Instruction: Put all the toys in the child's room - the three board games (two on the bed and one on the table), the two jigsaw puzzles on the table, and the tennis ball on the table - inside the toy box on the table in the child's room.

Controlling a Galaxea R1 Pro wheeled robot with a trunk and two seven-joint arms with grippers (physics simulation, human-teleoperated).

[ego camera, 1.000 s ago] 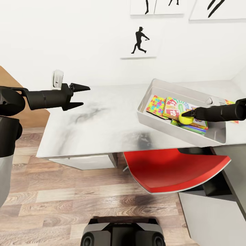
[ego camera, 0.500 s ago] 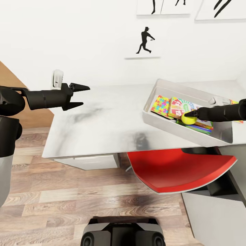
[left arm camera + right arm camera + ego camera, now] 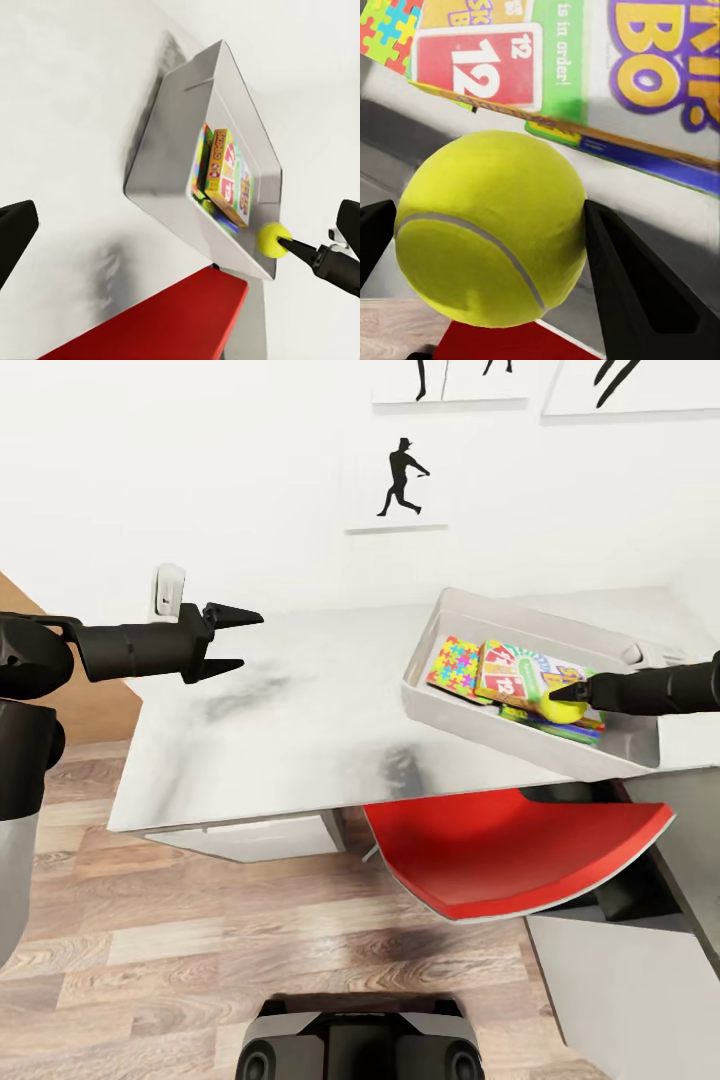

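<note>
Non-task surroundings.
Red chair seat (image 3: 510, 855) beneath the desk edge; batter silhouette picture (image 3: 400, 478) on white wall; wood-plank floor (image 3: 180, 960).

Head looks down — both wrists share the toy box (image 3: 450, 710).

Lower boxes (image 3: 560, 732) in toy box (image 3: 520, 745) — titles hidden beneath Skip-Bo (image 3: 520, 670)

Yellow tennis ball (image 3: 563, 709) – above toy box (image 3: 470, 712) – games (image 3: 520, 675) inside
</note>
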